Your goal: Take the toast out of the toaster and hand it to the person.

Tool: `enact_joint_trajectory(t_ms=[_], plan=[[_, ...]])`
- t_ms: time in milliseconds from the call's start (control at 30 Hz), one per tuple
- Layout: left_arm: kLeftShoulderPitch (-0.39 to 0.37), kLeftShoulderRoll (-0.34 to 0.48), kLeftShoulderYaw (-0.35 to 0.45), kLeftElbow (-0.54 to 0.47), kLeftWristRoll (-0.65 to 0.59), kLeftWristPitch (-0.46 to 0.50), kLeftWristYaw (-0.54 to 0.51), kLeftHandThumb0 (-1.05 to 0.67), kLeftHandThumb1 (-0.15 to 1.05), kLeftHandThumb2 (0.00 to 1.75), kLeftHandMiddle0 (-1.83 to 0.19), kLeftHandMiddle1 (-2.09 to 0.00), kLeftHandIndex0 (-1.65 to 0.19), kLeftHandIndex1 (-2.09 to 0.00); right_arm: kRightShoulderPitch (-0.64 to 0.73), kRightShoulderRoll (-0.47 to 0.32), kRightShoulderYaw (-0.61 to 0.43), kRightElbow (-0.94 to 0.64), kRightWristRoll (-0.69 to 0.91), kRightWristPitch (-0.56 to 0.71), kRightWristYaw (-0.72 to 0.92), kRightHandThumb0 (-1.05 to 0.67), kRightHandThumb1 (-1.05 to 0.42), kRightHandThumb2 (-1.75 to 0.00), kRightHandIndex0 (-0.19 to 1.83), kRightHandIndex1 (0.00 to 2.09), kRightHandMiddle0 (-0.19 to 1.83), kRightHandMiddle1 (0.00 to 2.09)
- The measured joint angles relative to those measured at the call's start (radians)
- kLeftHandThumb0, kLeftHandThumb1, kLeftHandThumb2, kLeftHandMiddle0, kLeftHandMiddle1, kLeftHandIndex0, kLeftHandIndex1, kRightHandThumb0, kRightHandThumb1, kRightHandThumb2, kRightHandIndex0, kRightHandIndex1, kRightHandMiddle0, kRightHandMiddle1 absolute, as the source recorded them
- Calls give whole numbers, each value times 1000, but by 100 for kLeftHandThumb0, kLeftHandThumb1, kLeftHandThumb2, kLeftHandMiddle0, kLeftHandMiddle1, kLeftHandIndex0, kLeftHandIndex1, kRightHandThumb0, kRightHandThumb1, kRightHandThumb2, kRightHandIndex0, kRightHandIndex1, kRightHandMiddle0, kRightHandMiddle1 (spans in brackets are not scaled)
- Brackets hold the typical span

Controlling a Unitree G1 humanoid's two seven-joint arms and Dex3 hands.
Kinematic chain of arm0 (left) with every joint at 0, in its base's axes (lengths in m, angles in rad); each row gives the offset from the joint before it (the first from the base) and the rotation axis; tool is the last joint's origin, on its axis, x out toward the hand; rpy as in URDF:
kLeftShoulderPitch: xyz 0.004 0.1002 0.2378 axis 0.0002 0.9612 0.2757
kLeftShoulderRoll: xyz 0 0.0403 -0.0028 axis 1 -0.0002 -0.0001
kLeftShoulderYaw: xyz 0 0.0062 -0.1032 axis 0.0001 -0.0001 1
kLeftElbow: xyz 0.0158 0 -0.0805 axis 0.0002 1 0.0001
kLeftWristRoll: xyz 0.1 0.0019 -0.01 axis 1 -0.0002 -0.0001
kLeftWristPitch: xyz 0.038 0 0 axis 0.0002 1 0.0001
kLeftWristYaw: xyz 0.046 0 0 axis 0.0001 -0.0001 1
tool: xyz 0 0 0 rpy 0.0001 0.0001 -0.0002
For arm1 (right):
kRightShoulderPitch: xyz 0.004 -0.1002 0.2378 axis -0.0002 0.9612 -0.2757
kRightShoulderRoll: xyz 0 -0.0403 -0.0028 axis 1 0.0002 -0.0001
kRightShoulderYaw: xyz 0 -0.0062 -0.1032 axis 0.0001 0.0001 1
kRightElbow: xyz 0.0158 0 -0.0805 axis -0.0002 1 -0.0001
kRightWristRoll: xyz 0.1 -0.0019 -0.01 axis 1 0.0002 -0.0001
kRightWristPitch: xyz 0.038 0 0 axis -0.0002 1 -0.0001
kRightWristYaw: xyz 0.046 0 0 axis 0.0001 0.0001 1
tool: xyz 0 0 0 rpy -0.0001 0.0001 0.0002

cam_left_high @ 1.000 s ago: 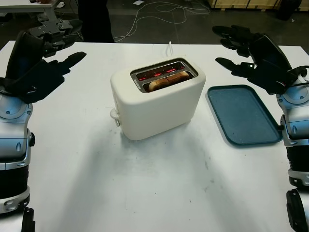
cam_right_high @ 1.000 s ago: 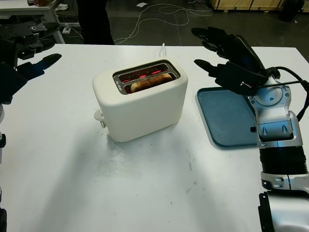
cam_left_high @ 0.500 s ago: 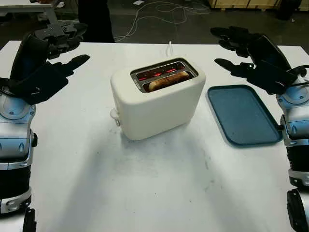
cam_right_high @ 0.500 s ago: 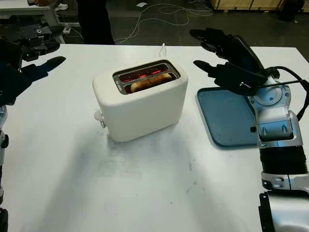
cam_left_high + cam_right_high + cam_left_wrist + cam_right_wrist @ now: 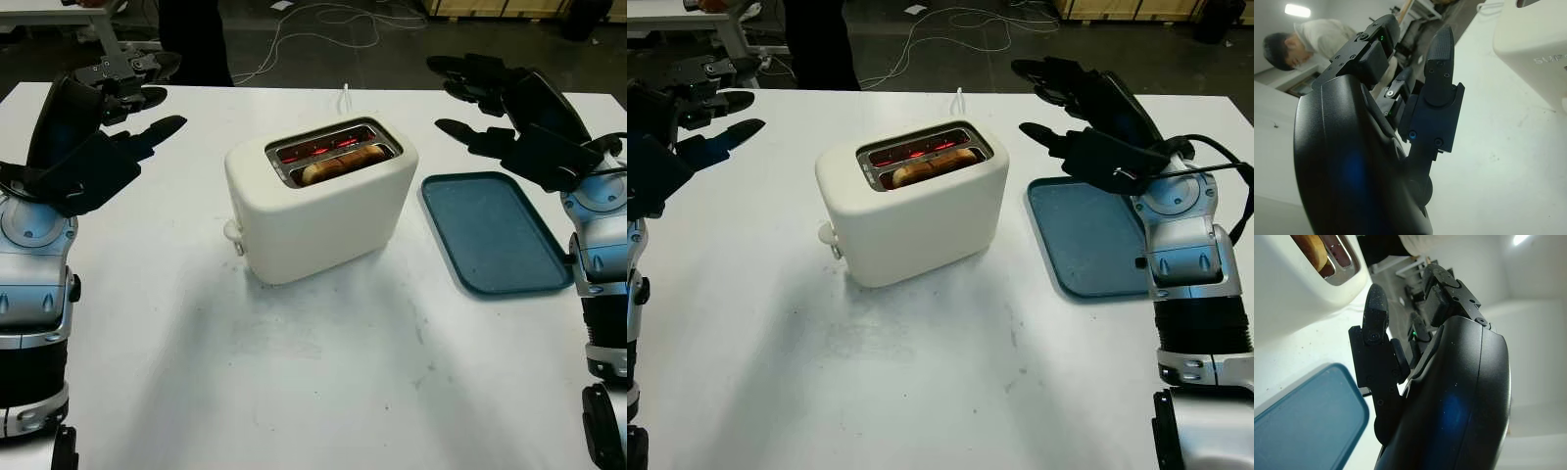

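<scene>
- The white table (image 5: pixel 323 392) fills the foreground; beyond its far edge lies a dark floor with loose white cables (image 5: pixel 323 24).
- A cream toaster (image 5: pixel 323 211) stands mid-table, toast (image 5: pixel 338 164) sitting in its near slot.
- A blue tray (image 5: pixel 495 230) lies right of the toaster.
- Left hand (image 5: pixel 98 132) and right hand (image 5: pixel 500 108) are raised on either side of the toaster, both released and holding nothing.
- A person (image 5: pixel 1300 41) leans behind the table.
</scene>
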Motion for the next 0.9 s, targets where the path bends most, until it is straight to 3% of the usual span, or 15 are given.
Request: enact_joint_trajectory(t_ms=[900], plan=[[0, -5, 0, 16, -3, -9, 0, -45, 92, 15, -50, -34, -59, -6, 1, 1, 0, -5, -1, 0, -2, -28, -92, -35, 44, 2, 43, 1]])
